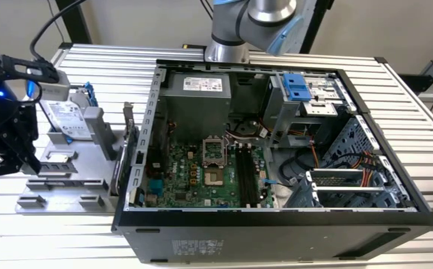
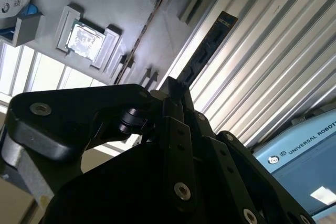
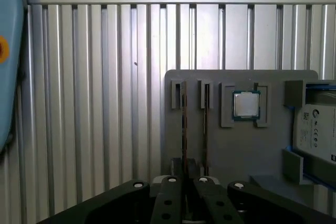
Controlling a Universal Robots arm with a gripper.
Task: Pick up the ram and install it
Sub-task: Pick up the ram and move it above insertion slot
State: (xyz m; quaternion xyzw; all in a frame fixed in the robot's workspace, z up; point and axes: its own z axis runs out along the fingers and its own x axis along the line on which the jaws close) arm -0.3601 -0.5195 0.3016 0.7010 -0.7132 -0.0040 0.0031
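The ram [image 2: 210, 51] is a thin dark stick that runs out from my fingertips over the ribbed table, beside the grey parts tray [image 2: 121, 3]. My gripper [image 2: 173, 85] is shut on its near end. In the first wrist view the ram [image 3: 184, 129] shows edge-on, in line with the gripper [image 3: 186, 179]. In the exterior view the gripper [image 1: 23, 159] hangs at the exterior view's left, next to the tray [image 1: 59, 179], well away from the open computer case [image 1: 276, 218]. The black memory slots [image 1: 247, 174] lie on the motherboard inside the case.
A second thin stick [image 3: 206, 124] stands in a tray slot, with a square CPU chip [image 3: 245, 104] and a silver hard drive [image 3: 315, 129] beside it. The case walls, a blue drive bracket [image 1: 297, 87] and loose cables [image 1: 336, 162] surround the motherboard.
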